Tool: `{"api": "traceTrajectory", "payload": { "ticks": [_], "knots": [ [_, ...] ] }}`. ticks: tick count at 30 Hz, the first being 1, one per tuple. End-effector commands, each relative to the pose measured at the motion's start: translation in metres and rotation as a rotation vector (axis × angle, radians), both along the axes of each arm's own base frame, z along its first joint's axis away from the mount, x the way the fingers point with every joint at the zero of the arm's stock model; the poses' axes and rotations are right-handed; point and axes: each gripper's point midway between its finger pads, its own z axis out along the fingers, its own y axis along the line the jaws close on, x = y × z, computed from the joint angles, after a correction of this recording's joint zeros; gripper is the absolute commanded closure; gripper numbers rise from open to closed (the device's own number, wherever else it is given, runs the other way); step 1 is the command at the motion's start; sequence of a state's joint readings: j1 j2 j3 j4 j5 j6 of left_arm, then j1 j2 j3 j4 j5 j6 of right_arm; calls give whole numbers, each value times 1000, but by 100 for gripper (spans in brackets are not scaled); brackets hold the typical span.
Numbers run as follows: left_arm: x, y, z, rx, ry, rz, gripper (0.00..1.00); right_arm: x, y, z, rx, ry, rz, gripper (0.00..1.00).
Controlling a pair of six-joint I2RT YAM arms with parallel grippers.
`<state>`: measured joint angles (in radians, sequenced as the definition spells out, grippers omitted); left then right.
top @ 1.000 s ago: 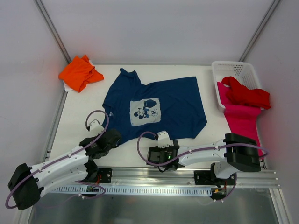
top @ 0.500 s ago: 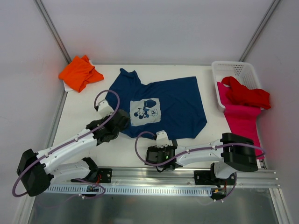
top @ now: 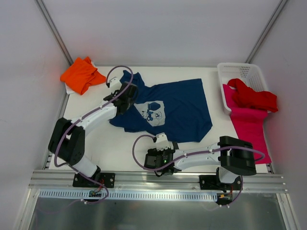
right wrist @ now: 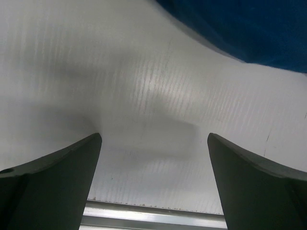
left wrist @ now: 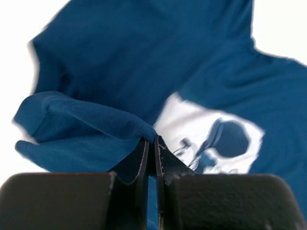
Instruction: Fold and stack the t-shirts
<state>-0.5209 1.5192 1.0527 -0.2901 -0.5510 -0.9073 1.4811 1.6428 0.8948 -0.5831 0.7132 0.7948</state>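
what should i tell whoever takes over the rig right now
Left gripper: shut on a fold of the navy t-shirt, lifted over toward its print.
Right gripper: open, empty, above bare table by the navy hem.
Orange t-shirt: lying at the far left corner.
Red t-shirt and magenta t-shirt: spilling out of the white basket.
Done: orange stacked on a white one; first navy fold started.
Left: finish that fold, fold the other two, stack.

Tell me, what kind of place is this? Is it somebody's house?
Probably a robot lab, not a house. A left arm and a right arm are bolted to a metal rail at a white table, with plain walls around and a blue t-shirt for practice.
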Motion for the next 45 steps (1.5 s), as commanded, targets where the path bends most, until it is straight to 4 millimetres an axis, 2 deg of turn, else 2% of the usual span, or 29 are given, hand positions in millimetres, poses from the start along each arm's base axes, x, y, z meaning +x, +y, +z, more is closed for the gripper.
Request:
{"api": "traceTrajectory", "payload": {
  "ticks": [1,2,3,5,6,10,11,12,13,14,15,16,18,19,21,22,24,25,26,27,28,29,30,31,32,34,35,38,45],
  "knots": [
    [44,-11,22,-27,-60,-40,100,-8,-25,-26,-166,51,25,1],
    [51,-10,13,-22,-41,-37,100,-8,-25,-29,-177,53,25,1],
    [63,-8,21,-32,-60,-26,100,-8,-25,-30,-181,54,26,0],
    [74,-8,16,-26,-47,-29,100,-9,-25,-34,-192,59,28,1],
    [83,-8,23,-31,-65,-27,100,-10,-25,-37,-199,63,28,1],
    [107,0,22,-19,-65,-17,100,-12,-24,-45,-209,82,32,0],
    [112,1,11,-7,-47,-15,98,-13,-24,-46,-210,86,30,1],
    [122,1,16,-12,-59,-18,89,-13,-23,-47,-207,87,29,1],
    [128,6,13,-2,-49,-24,39,-14,-22,-48,-206,93,31,1],
    [134,4,-5,-3,-15,-43,15,-14,-22,-48,-205,95,29,1],
    [144,2,-2,-10,-19,-62,1,-14,-21,-48,-201,96,27,1],
    [148,3,-13,-20,5,-74,1,-15,-20,-48,-200,100,26,1],
    [149,8,-10,-41,9,-81,1,-17,-21,-47,-199,100,23,1],
    [146,11,6,-42,-19,-78,1,-19,-21,-46,-197,99,23,0],
    [132,18,15,-29,-28,-68,1,-21,-21,-44,-198,95,21,1],
    [125,19,44,-45,-81,-76,1,-22,-20,-42,-200,93,22,1],
    [99,16,43,-69,-64,-112,1,-25,-16,-39,-199,83,30,1],
    [84,16,66,-93,-107,-126,1,-26,-13,-36,-200,77,35,0],
    [63,18,42,-93,-51,-135,1,-26,-11,-34,-204,73,38,0],
    [48,16,37,-104,-39,-144,1,-26,-9,-32,-206,63,42,0],
    [34,19,48,-115,-66,-144,1,-26,-9,-29,-214,58,43,1],
    [11,25,19,-109,-2,-132,1,-29,-2,-26,-204,53,55,1],
    [-2,25,12,-113,12,-135,1,-30,-1,-25,-210,50,60,1],
    [-13,26,16,-125,-6,-138,1,-32,0,-24,-211,47,65,1],
    [-31,32,-7,-114,45,-135,1,-34,5,-23,-206,48,69,1],
    [-43,39,-11,-99,40,-126,1,-38,6,-24,-214,48,73,0],
    [-52,45,-24,-72,65,-124,1,-40,7,-23,-215,47,76,1],
    [-56,56,-35,-18,73,-122,1,-46,12,-19,-204,43,80,1],
    [-31,56,-62,-118,50,-208,1,-55,2,-8,-221,6,60,1]
  ]
}}
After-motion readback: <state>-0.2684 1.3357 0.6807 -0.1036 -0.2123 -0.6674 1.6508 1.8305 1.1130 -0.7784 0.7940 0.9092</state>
